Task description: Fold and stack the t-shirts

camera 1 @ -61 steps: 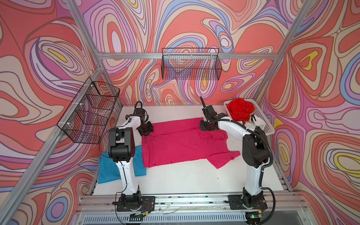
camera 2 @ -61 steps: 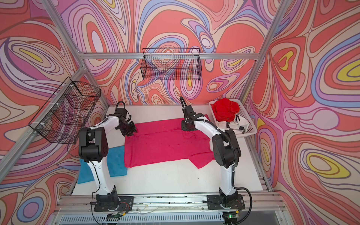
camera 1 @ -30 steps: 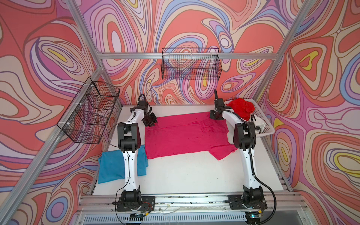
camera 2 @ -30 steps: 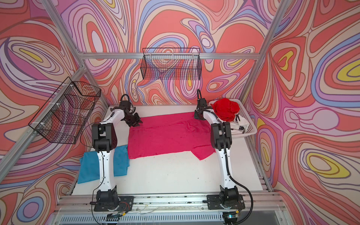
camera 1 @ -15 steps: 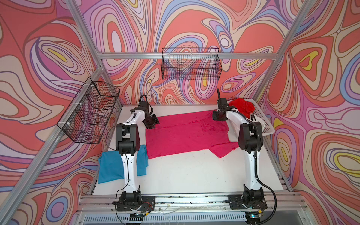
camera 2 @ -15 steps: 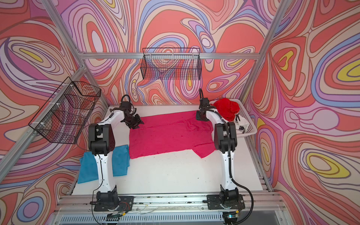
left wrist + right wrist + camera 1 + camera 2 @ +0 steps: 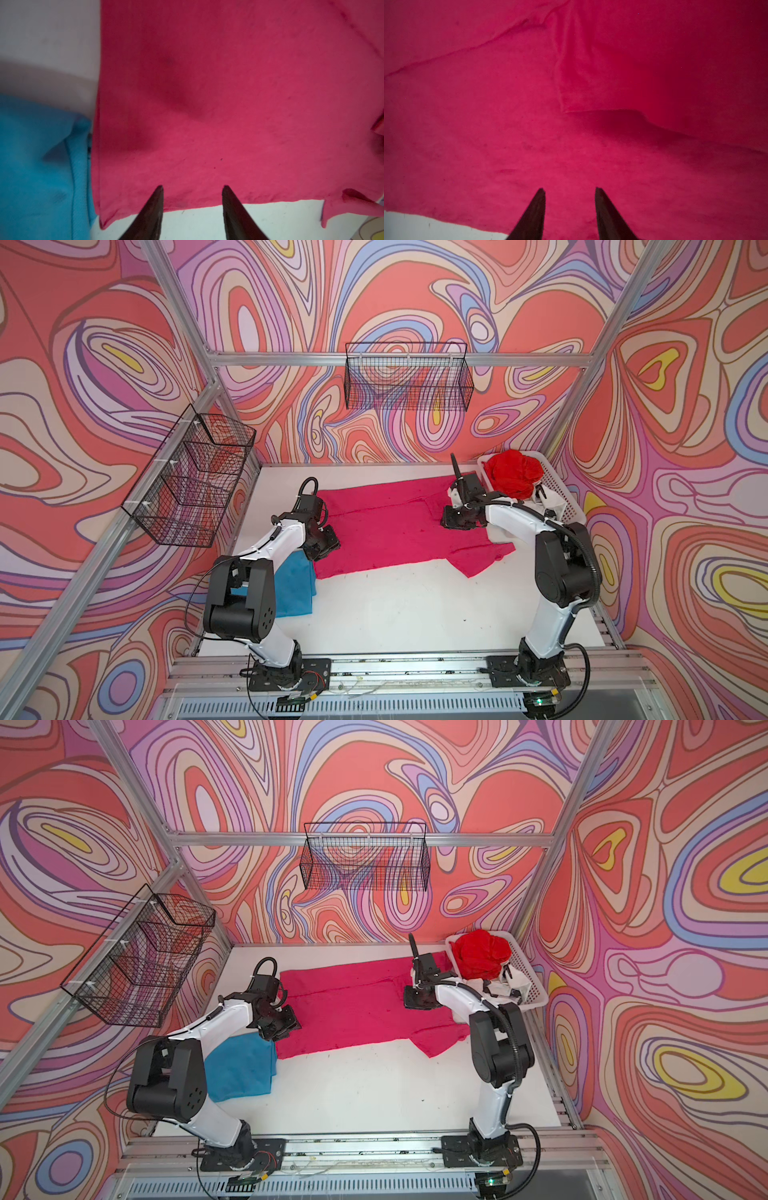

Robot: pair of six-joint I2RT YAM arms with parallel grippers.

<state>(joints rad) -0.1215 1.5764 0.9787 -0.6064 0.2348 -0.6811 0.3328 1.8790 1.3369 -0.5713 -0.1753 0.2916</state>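
A magenta-pink t-shirt (image 7: 386, 526) (image 7: 345, 1006) lies spread flat across the back half of the white table. My left gripper (image 7: 192, 187) (image 7: 323, 546) hovers open over the shirt's near edge by its left corner, holding nothing. Over the shirt's right part, next to a fold, my right gripper (image 7: 570, 189) (image 7: 457, 517) also stands open and empty. A folded teal-blue t-shirt (image 7: 295, 585) (image 7: 35, 166) lies left of the pink one, partly under my left arm. A bright red t-shirt (image 7: 513, 472) is bunched in a basket over a white one with black marks (image 7: 519, 979).
The white plastic basket (image 7: 569, 506) stands at the back right corner, close behind my right arm. Black wire baskets hang on the back wall (image 7: 407, 383) and the left wall (image 7: 191, 481). The arm bases sit on a metal rail (image 7: 407, 668) along the front.
Both arms were stretched to the back at the pink shirt's far edge; they have drawn back toward the front. Both grippers have let go, and the shirt lies flat.
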